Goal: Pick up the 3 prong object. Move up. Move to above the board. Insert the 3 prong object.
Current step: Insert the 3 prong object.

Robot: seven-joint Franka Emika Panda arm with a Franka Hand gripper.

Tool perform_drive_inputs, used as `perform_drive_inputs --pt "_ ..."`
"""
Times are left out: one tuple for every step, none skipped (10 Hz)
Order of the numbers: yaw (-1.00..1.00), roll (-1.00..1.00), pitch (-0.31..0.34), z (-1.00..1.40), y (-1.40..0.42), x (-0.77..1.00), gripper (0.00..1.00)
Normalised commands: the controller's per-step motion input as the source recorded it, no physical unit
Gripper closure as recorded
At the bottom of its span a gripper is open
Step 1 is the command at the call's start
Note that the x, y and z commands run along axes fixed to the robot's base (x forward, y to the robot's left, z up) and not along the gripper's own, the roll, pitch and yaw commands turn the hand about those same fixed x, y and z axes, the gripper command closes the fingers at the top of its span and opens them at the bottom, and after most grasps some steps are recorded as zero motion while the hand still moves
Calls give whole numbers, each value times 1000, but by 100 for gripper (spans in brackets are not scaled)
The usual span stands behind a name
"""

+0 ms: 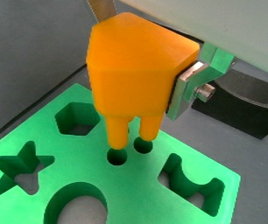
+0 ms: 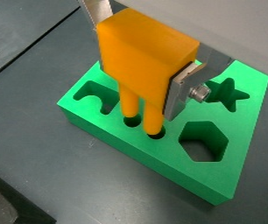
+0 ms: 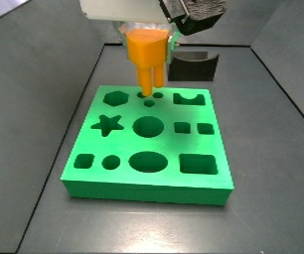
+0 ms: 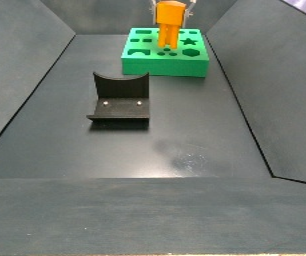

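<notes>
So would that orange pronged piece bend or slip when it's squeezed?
Probably stiff: the 3 prong object keeps its blocky shape in the gripper. Its smooth faces might slip. The thin prongs, still above the board, look most fragile.

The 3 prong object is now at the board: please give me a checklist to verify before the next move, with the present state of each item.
1. Gripper shut on the 3 prong object: ok.
2. The object stands upright, not tilted, in both side views: ok.
3. Prong tips meet the small round holes of the board: not yet; two prongs hover above holes.
4. Third prong in its hole: not yet.
5. Prongs fully seated: not ok; much prong length shows above the board.
6. Black block away from the board: ok.
</notes>
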Motion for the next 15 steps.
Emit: perform_drive_inputs --pt "57 103 -6 -377 -97 -11 100" --pt "0 0 0 -63 0 0 100" --pt "180 0 -10 -317 0 0 100" --pt "134 0 -1 -123 0 0 100" --pt "0 0 0 -29 0 0 100" --pt "20 0 0 -89 0 0 100" --pt "86 0 0 -149 29 43 100" --pt "117 0 0 -146 91 71 100" --pt "137 0 0 -111 143 63 100" --pt "197 -1 0 -74 197 74 100" --pt "211 -19 0 -17 171 43 100" --pt "91 -34 -97 0 6 -97 100" --pt "23 -51 -289 0 0 -449 100" --pt "29 -37 -337 6 -46 -449 100" --pt "20 -31 -256 0 -63 -283 100"
